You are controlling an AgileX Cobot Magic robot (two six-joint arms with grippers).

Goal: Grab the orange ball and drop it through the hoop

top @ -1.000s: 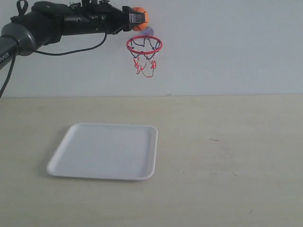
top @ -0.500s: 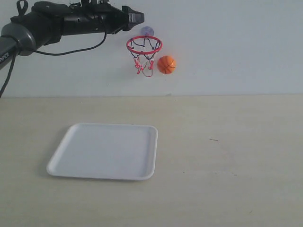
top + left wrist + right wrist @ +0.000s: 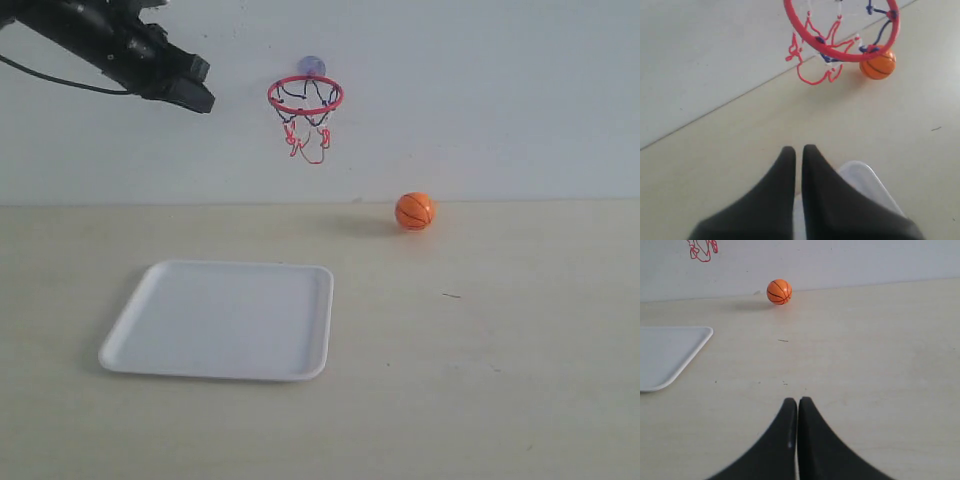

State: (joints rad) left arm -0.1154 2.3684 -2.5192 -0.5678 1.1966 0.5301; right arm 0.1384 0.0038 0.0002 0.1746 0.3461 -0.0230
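The orange ball (image 3: 414, 210) lies on the table by the wall, below and to the right of the hoop (image 3: 305, 95); it also shows in the left wrist view (image 3: 878, 64) and the right wrist view (image 3: 779, 291). The hoop's red ring (image 3: 840, 50) hangs on the wall with its net empty. My left gripper (image 3: 197, 88) is high up, left of the hoop, shut with nothing in it (image 3: 798, 150). My right gripper (image 3: 797, 401) is shut and empty above the table, and it does not show in the exterior view.
A white tray (image 3: 222, 320) lies on the table's left half, below the hoop; its corner shows in the right wrist view (image 3: 670, 355). The wall runs along the table's far edge.
The ball left my left gripper beside the hoop, fell to the right of the net and landed on the table. The left arm pulled back to the left, away from the hoop.
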